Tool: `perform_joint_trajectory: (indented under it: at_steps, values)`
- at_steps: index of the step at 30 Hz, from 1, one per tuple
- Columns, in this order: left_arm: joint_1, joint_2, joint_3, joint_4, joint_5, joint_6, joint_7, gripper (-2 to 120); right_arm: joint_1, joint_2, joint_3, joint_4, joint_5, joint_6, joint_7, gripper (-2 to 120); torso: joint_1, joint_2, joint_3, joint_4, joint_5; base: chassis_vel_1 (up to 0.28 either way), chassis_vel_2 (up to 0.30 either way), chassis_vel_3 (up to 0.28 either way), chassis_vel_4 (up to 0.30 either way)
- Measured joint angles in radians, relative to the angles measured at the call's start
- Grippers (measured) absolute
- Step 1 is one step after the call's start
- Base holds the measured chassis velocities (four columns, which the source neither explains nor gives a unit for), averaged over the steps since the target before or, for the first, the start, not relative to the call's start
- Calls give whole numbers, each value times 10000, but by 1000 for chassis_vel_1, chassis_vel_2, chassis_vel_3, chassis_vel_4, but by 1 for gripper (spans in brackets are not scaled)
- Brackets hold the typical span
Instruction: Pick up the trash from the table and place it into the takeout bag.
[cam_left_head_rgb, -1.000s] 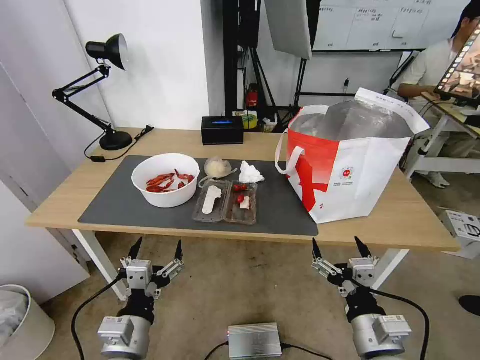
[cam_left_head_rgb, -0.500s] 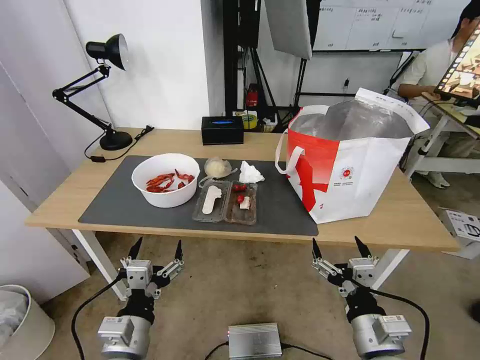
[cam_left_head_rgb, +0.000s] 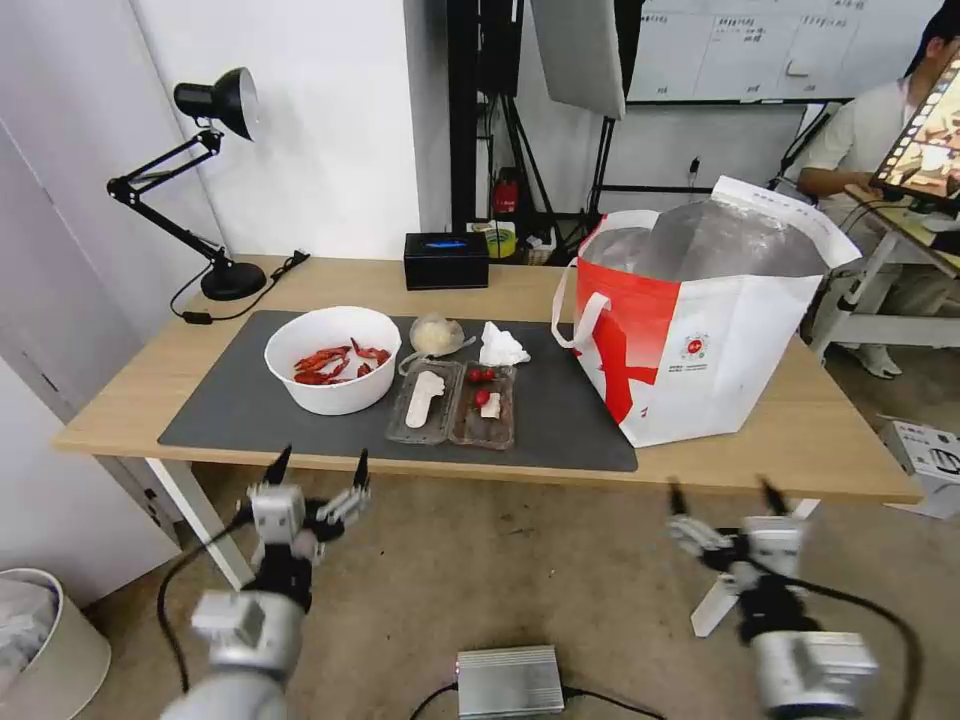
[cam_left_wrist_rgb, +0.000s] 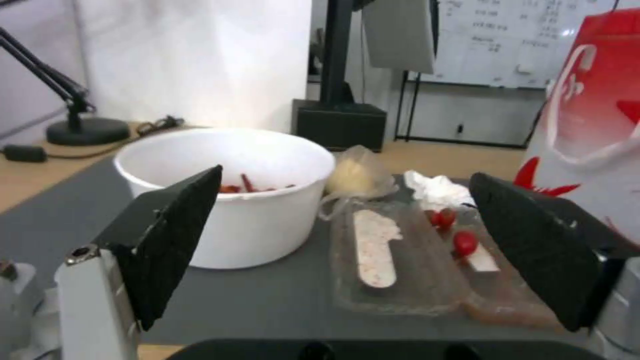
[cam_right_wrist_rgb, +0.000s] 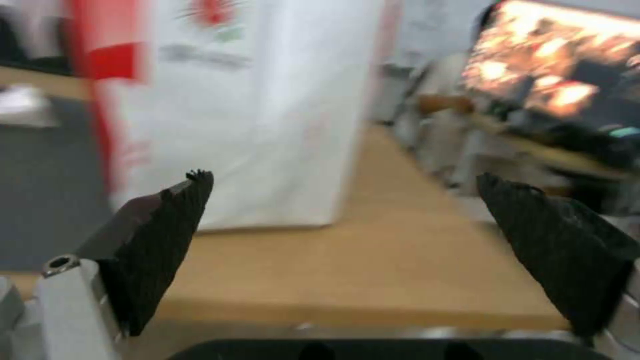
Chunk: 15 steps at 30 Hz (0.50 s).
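**Both grippers spread, just short of the table's front edge**

Left gripper (cam_left_head_rgb: 319, 468): fingers wide apart, nothing held, just short of the table (cam_left_head_rgb: 800, 440) edge, facing the white bowl of red shells (cam_left_head_rgb: 332, 358). Right gripper (cam_left_head_rgb: 726, 498): fingers likewise apart and empty, low in front of the takeout bag (cam_left_head_rgb: 700, 330).

On the dark grey mat (cam_left_head_rgb: 230, 410): bowl at left; clear two-part tray (cam_left_head_rgb: 452, 403) just beside it; small clear bag (cam_left_head_rgb: 435, 335) and crumpled tissue (cam_left_head_rgb: 500, 346) behind the tray. Takeout bag stands upright at the mat's right end, mouth open.
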Motion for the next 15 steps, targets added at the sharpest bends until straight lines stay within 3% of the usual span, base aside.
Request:
perform_joint_trajectory:
  at_steps: [4,15]
  values:
    - [6,-11,76,70,-482,-99,396,100,-58,-296,280,80,302,179,251,100,-1,1,0,4,4,0,0,0,0]
    - [78,-37,72,105,-556,-157,818,100,-48,-267,252,73,316,265,186,100,-1,1,0,4,0,0,0,0,0]
